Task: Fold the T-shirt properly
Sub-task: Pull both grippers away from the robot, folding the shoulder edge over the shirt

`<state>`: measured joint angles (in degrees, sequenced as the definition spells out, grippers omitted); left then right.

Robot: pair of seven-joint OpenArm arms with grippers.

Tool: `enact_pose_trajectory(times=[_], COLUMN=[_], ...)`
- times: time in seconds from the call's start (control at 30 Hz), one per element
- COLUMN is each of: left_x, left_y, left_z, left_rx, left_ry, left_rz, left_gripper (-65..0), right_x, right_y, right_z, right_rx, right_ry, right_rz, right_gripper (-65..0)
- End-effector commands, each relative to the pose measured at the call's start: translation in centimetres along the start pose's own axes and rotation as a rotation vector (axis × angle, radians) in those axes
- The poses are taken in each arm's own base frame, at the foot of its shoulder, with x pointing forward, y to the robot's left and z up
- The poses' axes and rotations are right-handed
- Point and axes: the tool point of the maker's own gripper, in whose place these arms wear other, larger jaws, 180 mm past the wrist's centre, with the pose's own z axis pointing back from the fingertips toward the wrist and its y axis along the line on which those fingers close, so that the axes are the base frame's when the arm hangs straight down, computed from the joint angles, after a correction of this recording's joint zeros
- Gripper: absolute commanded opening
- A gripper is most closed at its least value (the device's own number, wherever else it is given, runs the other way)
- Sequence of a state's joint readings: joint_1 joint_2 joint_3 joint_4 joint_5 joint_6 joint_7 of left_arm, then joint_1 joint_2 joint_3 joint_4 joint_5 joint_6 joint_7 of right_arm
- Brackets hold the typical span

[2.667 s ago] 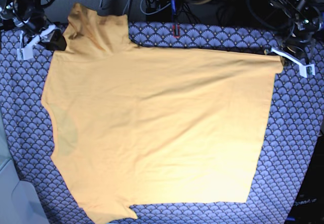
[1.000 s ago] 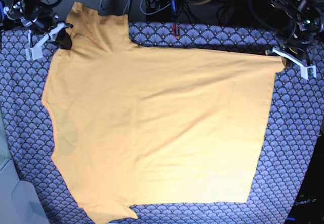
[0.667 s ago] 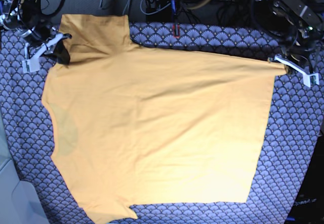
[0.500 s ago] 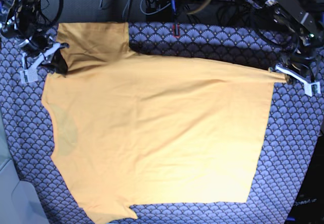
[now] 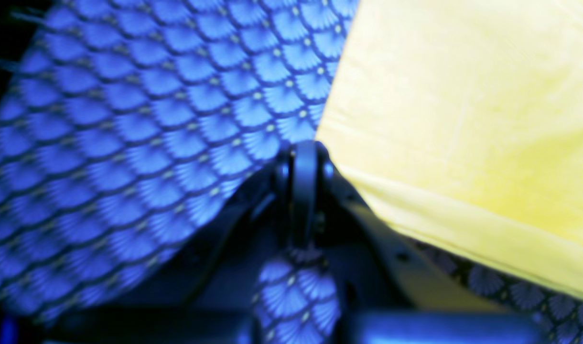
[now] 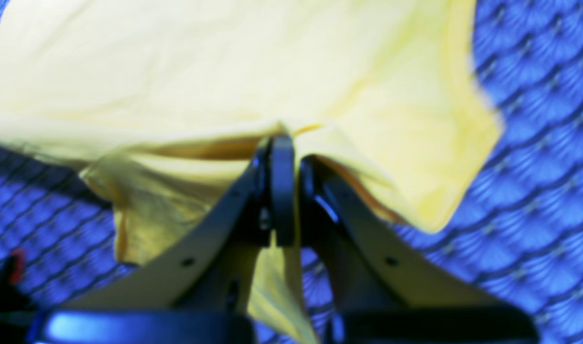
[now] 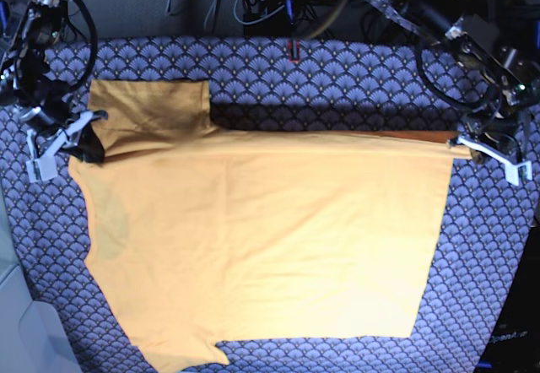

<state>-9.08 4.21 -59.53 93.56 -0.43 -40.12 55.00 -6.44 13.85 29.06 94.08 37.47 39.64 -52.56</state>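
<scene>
1. The T-shirt [image 7: 270, 238] lies spread over most of the tabletop [image 7: 354, 65], hem side toward the right edge.
2. Both arms hold its far edge: the right gripper [image 6: 282, 143] has its jaws clamped on cloth near the far-left corner, the left gripper [image 5: 303, 153] on the far-right hem corner.
3. I'd judge a lengthwise fold is starting; next both must carry that edge evenly toward the near edge.
</scene>
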Motion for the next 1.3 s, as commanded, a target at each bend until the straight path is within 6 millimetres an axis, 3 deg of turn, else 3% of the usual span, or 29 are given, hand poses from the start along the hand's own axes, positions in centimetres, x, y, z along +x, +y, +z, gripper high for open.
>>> enact_pose_trajectory(times=[0.0, 0.27, 0.43, 0.63, 0.8, 1.03, 1.27], left_x=[1.8, 3.8, 6.0, 8.1, 11.0, 13.5, 13.6], left_y=[-0.2, -2.6, -3.5, -7.0, -7.8, -6.7, -8.3], left_z=[-0.5, -4.5, -5.4, -6.3, -6.3, -5.9, -7.7], left_rx=[-0.005, -0.062, -0.077, -0.148, -0.141, -0.116, -0.175], left_ry=[-0.042, -0.052, -0.084, -0.102, -0.183, -0.233, -0.24], left_rz=[0.002, 0.03, 0.026, -0.035, -0.005, 0.002, 0.036], left_gripper=[-65.0, -65.0, -65.0, -65.0, -65.0, -65.0, -65.0], right_x=[2.0, 4.6, 6.2, 7.7, 9.1, 10.9, 12.0], right_y=[-0.3, -1.6, -2.1, -2.2, -2.4, -3.6, -3.8], right_z=[0.1, -2.2, -3.9, -5.5, -6.3, -6.7, -8.7], right_rx=[-0.01, -0.087, -0.069, -0.037, -0.025, -0.066, -0.069], right_ry=[-0.046, -0.027, -0.038, -0.032, -0.048, -0.035, -0.039], right_rz=[0.035, 0.106, 0.082, 0.085, 0.072, 0.11, 0.088], right_gripper=[-65.0, -65.0, -65.0, -65.0, -65.0, -65.0, -65.0])
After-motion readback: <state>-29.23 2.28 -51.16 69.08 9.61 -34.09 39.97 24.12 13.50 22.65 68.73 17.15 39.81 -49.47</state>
